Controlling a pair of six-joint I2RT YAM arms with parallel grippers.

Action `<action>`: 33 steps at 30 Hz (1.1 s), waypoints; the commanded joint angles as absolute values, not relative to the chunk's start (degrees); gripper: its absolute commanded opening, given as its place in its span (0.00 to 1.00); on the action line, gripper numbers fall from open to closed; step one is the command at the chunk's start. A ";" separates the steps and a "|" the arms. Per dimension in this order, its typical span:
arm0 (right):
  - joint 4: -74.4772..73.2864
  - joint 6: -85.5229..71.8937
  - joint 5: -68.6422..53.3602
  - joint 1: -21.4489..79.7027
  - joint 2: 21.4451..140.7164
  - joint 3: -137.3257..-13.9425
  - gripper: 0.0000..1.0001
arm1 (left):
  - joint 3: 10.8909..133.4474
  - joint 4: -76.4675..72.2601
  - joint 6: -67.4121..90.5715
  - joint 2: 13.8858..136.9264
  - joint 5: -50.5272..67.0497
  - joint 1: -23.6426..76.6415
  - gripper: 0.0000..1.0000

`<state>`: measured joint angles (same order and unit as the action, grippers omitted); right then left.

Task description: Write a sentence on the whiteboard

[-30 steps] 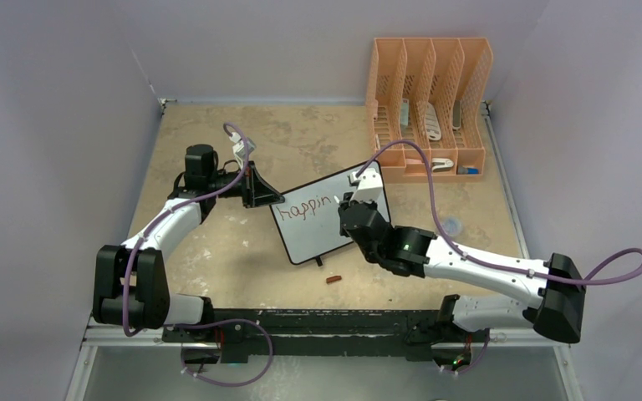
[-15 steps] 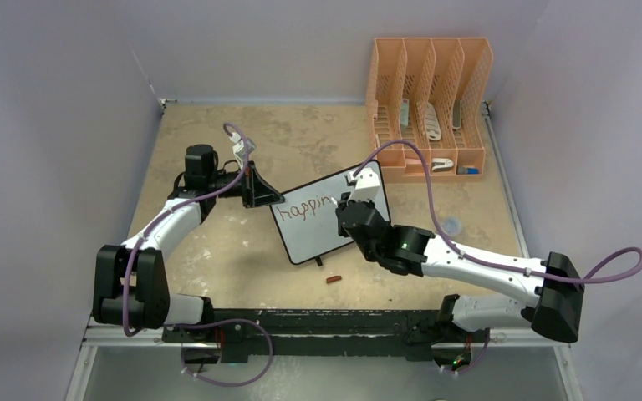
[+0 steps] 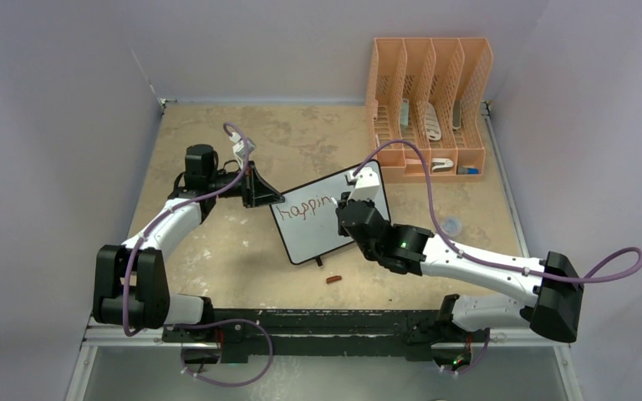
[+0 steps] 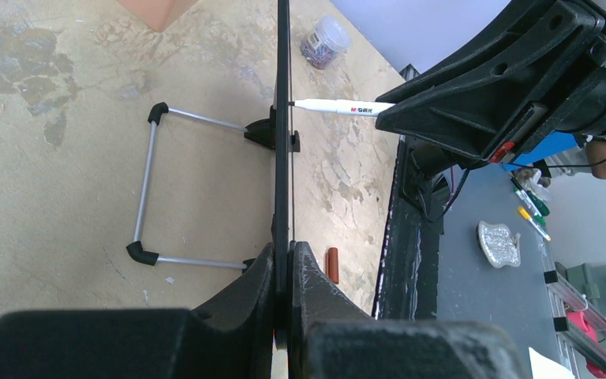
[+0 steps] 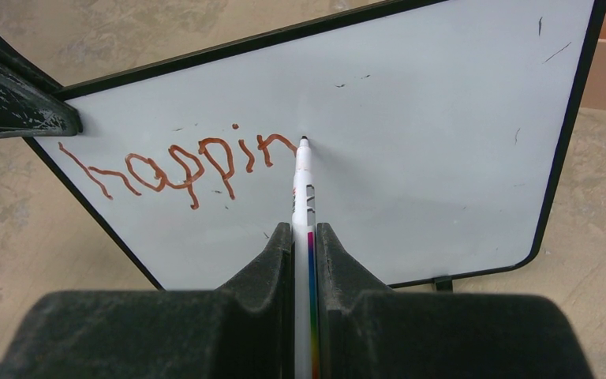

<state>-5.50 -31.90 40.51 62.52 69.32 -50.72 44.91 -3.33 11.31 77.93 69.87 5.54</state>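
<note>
The whiteboard (image 3: 311, 238) stands tilted mid-table, and the left wrist view shows it edge-on (image 4: 282, 118). My left gripper (image 3: 269, 200) (image 4: 283, 249) is shut on its left edge. On the board (image 5: 442, 142) the sentence reads "happin" (image 5: 181, 162) (image 3: 303, 209) in red-brown letters. My right gripper (image 3: 347, 207) (image 5: 305, 229) is shut on a white marker (image 5: 303, 181) (image 4: 335, 106). The marker's tip touches the board just after the last "n".
A red-brown marker cap (image 3: 333, 279) (image 4: 333, 264) lies on the table in front of the board. An orange file organizer (image 3: 428, 100) stands at the back right. A small clear jar (image 3: 450, 225) (image 4: 321, 39) sits right of the board. The board's wire stand (image 4: 146, 189) rests behind it.
The right arm has edged slightly to the left. The marker tip stays at the end of the lettering, and the left arm has not moved.
</note>
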 commanded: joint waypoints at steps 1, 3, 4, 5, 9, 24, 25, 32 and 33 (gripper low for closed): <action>-5.36 -31.73 42.41 61.48 69.15 -50.78 0.00 | 45.24 -0.81 9.23 79.10 69.65 6.85 0.00; -5.91 -31.89 42.89 61.37 69.04 -51.03 0.00 | 45.21 -0.87 9.23 79.06 69.70 6.85 0.00; -6.09 -31.91 43.19 61.38 69.03 -51.10 0.00 | 45.25 -0.88 9.23 79.02 69.64 6.86 0.00; -6.34 -32.04 43.50 61.35 69.00 -51.22 0.00 | 45.26 -0.88 9.23 78.95 69.65 6.83 0.00; -6.78 -32.27 44.27 61.18 68.69 -51.34 0.00 | 45.26 -0.87 9.23 79.03 69.70 6.85 0.00; -4.52 -31.29 45.81 61.06 68.72 -51.75 0.00 | 45.26 -0.97 9.23 79.10 69.84 6.86 0.00; -4.14 -31.19 45.73 61.07 68.73 -51.78 0.00 | 45.25 -0.97 9.23 79.10 69.75 6.86 0.00; -2.51 -29.79 45.70 61.07 69.05 -52.48 0.00 | 45.18 -0.97 9.23 79.10 69.85 6.86 0.00; -2.27 -29.61 45.62 61.08 69.14 -52.56 0.00 | 45.18 -0.97 9.23 79.10 69.82 6.86 0.00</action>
<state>-5.65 -30.94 42.96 61.82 69.25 -50.74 44.91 -3.33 11.31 78.00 69.65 5.56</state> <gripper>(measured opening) 0.120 0.034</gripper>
